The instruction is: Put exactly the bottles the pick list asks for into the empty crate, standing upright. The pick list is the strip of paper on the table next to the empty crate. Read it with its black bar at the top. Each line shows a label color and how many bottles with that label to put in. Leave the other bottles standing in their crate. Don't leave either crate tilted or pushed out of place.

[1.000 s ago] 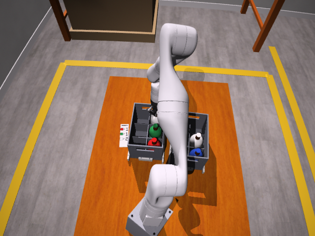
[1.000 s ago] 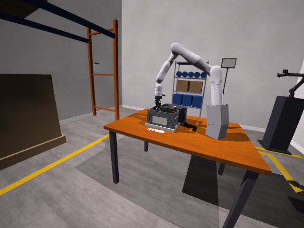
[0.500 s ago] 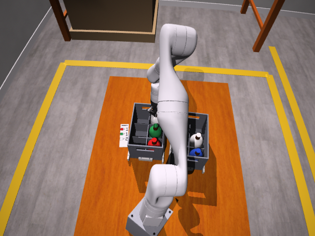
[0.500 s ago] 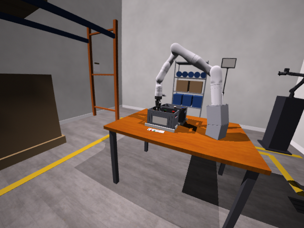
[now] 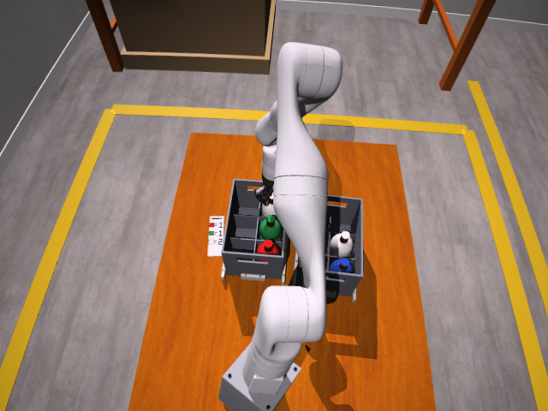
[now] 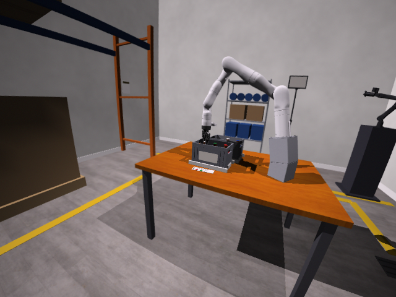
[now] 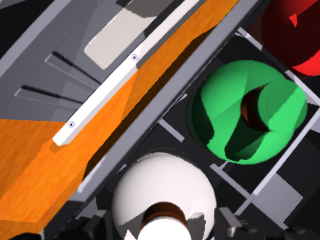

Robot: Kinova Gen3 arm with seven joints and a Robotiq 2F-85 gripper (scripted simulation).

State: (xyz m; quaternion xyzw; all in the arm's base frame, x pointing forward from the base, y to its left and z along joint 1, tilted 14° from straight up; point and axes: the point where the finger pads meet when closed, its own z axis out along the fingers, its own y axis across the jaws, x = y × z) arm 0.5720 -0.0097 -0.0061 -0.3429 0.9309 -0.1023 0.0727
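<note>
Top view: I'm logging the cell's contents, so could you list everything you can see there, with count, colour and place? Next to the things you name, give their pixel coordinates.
pick list (image 5: 215,248) (image 6: 209,171): one, white, left of the near-list crate
crates (image 5: 253,266) (image 6: 208,164): two, grey, side by side on the table
red bottle (image 5: 268,251): one, left crate
green bottle (image 5: 270,229): one, left crate
white bottles (image 5: 342,246): two visible, one per crate
blue bottle (image 5: 341,267): one, right crate
table (image 5: 176,354): one, orange, under everything
arm (image 5: 300,186): one, white, over the crates
gripper (image 5: 264,195): one, black, left crate
</note>
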